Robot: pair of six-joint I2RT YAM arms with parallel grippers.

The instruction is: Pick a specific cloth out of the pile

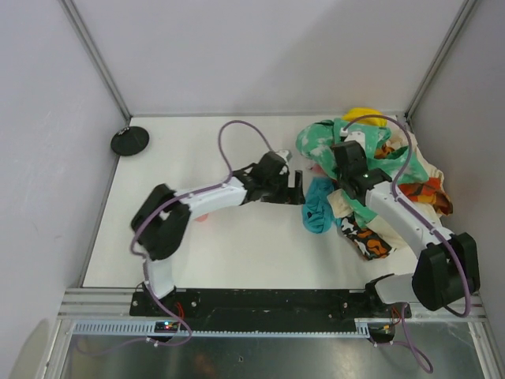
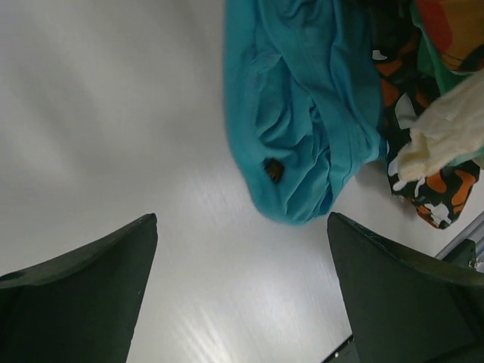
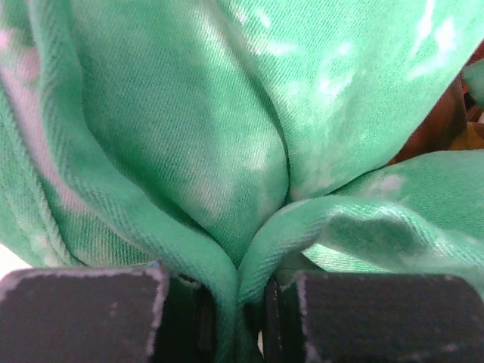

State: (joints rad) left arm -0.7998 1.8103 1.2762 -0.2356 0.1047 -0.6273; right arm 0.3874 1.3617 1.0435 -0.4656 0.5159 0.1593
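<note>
The turquoise-blue cloth (image 1: 318, 207) lies bunched on the white table at the left edge of the pile (image 1: 398, 174). In the left wrist view the cloth (image 2: 302, 113) hangs just beyond my left gripper (image 2: 242, 249), whose fingers (image 2: 83, 287) stand wide apart over bare table with nothing between them. From above, the left gripper (image 1: 298, 188) sits immediately left of the cloth. My right gripper (image 1: 344, 150) is over the pile. Its pads (image 3: 76, 310) are shut on a fold of the green-and-white tie-dye cloth (image 3: 189, 128), which fills that view.
An orange-and-black printed cloth (image 2: 423, 189) and a cream cloth (image 2: 446, 136) lie right of the turquoise one. A black round disc (image 1: 129, 140) sits at the far left corner. A yellow object (image 1: 363, 113) shows behind the pile. Walls close in the table's left, back and right.
</note>
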